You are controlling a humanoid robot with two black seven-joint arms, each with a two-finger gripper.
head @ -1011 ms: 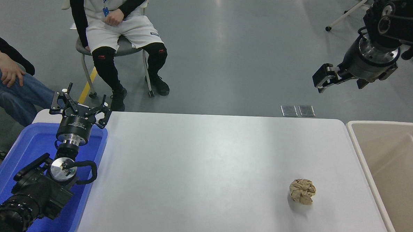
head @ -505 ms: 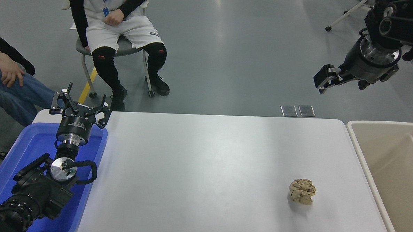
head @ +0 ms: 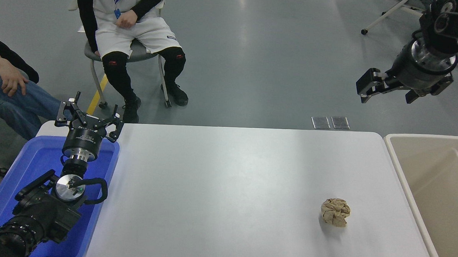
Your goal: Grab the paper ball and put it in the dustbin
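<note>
I saw the paper ball point(head: 335, 212) lying on the table point(head: 226, 190), well below my right gripper point(head: 387, 90). Its jaws stood open, holding nothing

I see a blue tray point(head: 30, 162) at the bench's point(head: 230, 182) nine o'clock; two people sit beyond, at eleven o'clock.

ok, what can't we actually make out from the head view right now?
- Dustbin: its right and near sides are cut off by the picture's edge, so part of the inside is unseen.
- Paper ball: its underside and far side are hidden by the ball itself.
- Blue tray: largely covered by the parked left arm.
</note>
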